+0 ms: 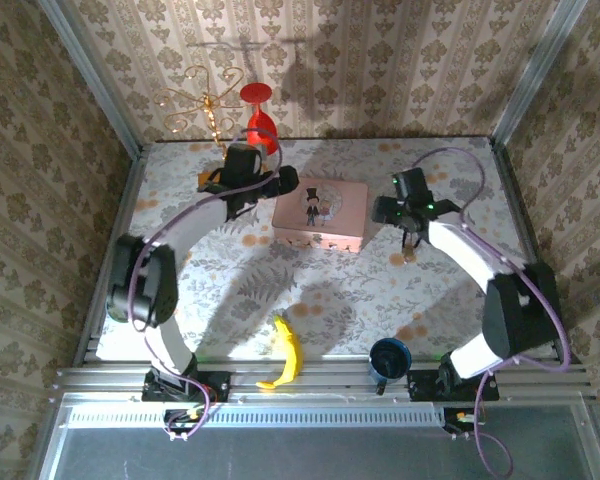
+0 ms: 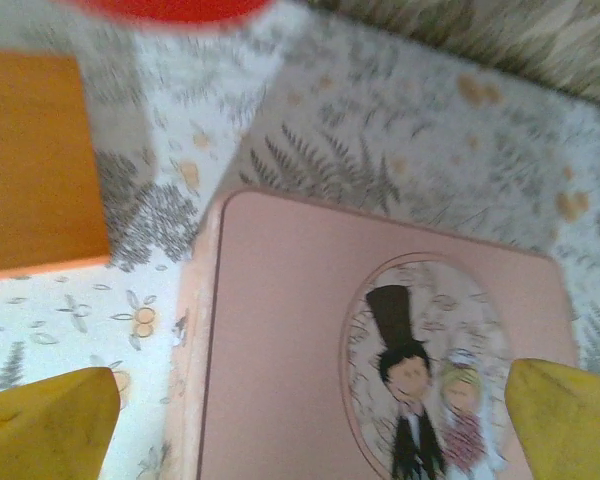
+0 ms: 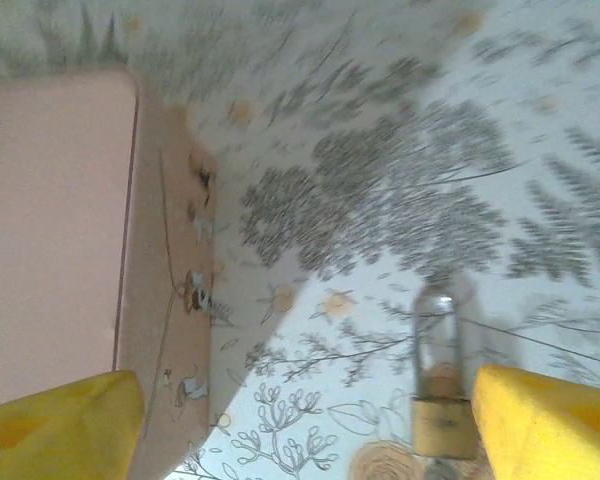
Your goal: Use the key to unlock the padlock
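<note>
A robot test booth dressed as a home: beige damask wallpaper panels (image 1: 400,70) in bare aluminium posts (image 1: 92,75) rise behind the pink rectangular box (image 1: 320,210), a fern-printed tablecloth (image 1: 380,290) lies under it, a slotted aluminium rail (image 1: 340,385) runs in front.

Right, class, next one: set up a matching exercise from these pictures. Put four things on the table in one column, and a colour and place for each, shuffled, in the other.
Things
1. padlock
2. banana
3. mug
4. box

Descriptions
A. yellow, at the near edge of the table, left of the mug
B. dark blue, at the near edge, right of the banana
C. pale gold with a silvery shackle, lying to the right of the box
D. pink, towards the far side, a bride and groom pictured on its lid

Pairs: 1-C, 2-A, 3-B, 4-D
</note>
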Robot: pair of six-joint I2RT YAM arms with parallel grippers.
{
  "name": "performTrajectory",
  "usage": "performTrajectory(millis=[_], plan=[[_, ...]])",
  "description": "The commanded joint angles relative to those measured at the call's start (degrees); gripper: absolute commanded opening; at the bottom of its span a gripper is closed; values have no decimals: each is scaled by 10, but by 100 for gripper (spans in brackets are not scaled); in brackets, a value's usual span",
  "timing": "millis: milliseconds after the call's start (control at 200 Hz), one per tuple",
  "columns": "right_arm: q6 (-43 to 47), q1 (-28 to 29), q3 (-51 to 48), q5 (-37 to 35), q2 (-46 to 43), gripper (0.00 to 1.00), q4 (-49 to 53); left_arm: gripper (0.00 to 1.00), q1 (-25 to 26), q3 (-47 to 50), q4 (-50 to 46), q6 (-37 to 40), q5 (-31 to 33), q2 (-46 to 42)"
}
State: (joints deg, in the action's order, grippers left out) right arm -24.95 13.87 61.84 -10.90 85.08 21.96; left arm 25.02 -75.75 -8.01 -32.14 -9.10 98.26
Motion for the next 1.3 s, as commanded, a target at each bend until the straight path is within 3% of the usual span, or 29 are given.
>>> performTrajectory(millis=[0,215,385,580,815,1060,1296], plan=[[21,-22,-50,-35,-99,97,-3,100,-6,57,-9,28,56,-89],[91,-44,-170,-101,-235,100,-57,100,-44,252,43,82,177,-286],[159,-45,-278,-143,-314,100,-156,100,-87,406,114,178,296,-443],[210,-45,-385,-142,-366,100,-287,100,-154,538,246,273,302,-534],[236,-50,-435,-131,-320,100,-406,100,-215,628,432,330,236,-480],[220,-86,-445,-84,-215,100,-538,100,-250,620,529,340,126,-365],[211,-111,-432,-39,-119,100,-647,100,-264,595,596,335,84,-258]])
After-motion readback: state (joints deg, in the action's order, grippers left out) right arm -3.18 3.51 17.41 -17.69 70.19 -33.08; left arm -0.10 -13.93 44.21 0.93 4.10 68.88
